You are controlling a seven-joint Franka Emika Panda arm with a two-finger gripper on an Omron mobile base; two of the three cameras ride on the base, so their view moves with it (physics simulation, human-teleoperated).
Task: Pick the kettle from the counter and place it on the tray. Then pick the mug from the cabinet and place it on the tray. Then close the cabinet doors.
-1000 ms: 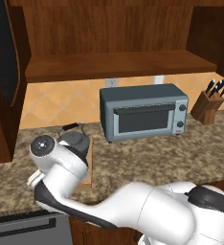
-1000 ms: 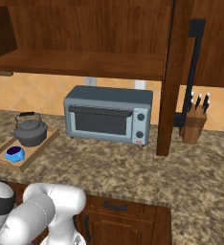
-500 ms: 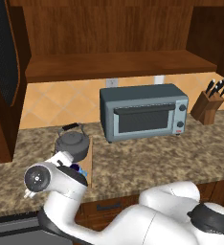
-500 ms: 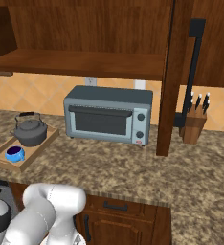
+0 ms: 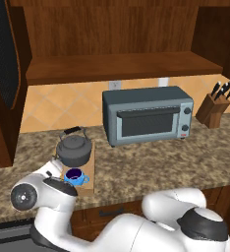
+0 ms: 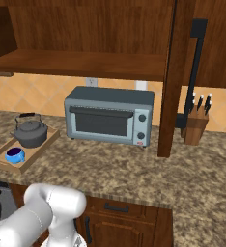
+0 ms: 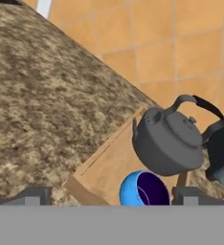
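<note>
Seemingly smooth kettle [image 7: 167,143], wooden tray [image 7: 106,167]

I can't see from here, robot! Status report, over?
Gripper open, holding nothing. Kettle and mug both on tray. Cabinet doors not yet closed. Nothing in the way, over.

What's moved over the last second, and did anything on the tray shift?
The arm has drawn back and down toward the base, uncovering the kettle and mug. Both sit unmoved on the tray. The cabinet doors remain open.
</note>
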